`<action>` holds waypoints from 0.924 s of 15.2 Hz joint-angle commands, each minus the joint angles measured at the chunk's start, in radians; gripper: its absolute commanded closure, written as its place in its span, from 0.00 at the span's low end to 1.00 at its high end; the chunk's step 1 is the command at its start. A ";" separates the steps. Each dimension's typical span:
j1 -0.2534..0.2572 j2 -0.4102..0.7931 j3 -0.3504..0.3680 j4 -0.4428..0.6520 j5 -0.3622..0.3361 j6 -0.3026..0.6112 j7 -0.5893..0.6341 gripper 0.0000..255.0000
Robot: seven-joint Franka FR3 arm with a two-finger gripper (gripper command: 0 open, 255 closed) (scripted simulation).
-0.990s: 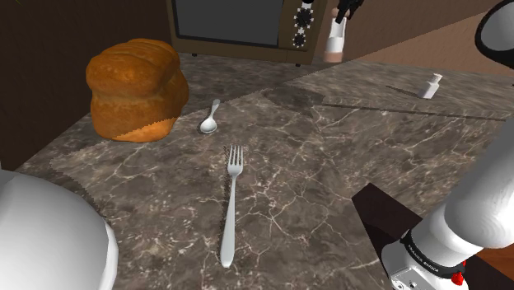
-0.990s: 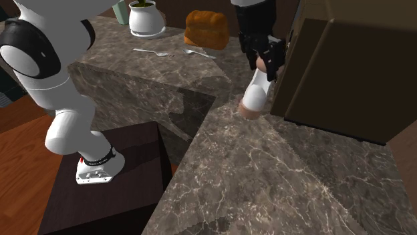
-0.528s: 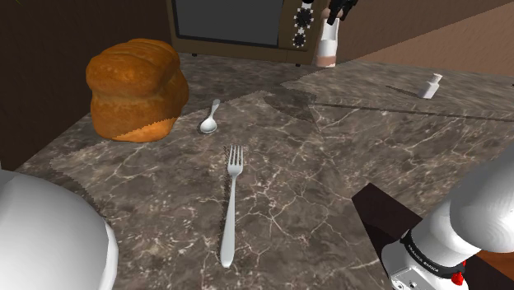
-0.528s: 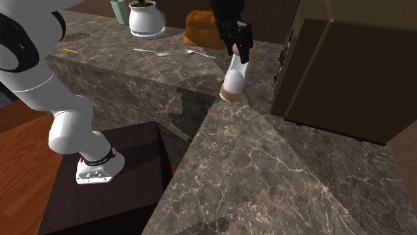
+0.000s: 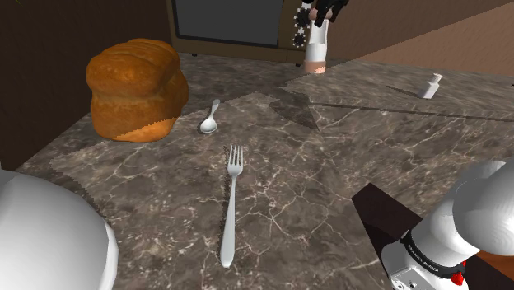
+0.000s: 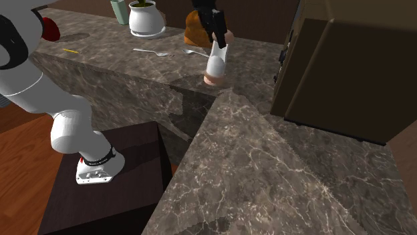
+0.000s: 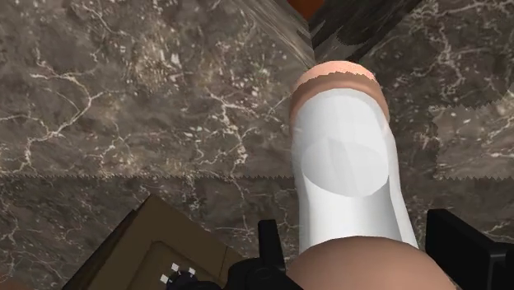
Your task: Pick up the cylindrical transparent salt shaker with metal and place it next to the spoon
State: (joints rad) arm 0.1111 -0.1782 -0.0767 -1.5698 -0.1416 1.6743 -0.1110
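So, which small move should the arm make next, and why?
Probably carry the white cylindrical shaker with pinkish ends, clasped in the black gripper above the marble counter, toward the silver spoon beside the brown bread loaf; the two are far apart.

My links (image 5: 484, 198) are smooth, rounded white shells, with dark joints (image 6: 5, 43) between them. A black band (image 6: 98, 159) with small white lettering rings my base, red marks beside it, above a pale flange (image 6: 93, 175). My fingers (image 7: 458, 245) are blocky and all black.
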 commanded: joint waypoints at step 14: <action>0.130 -0.049 0.247 -0.031 -0.043 -0.081 0.369 1.00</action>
State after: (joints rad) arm 0.2316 -0.2347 0.1496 -1.6164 -0.1812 1.6065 0.2285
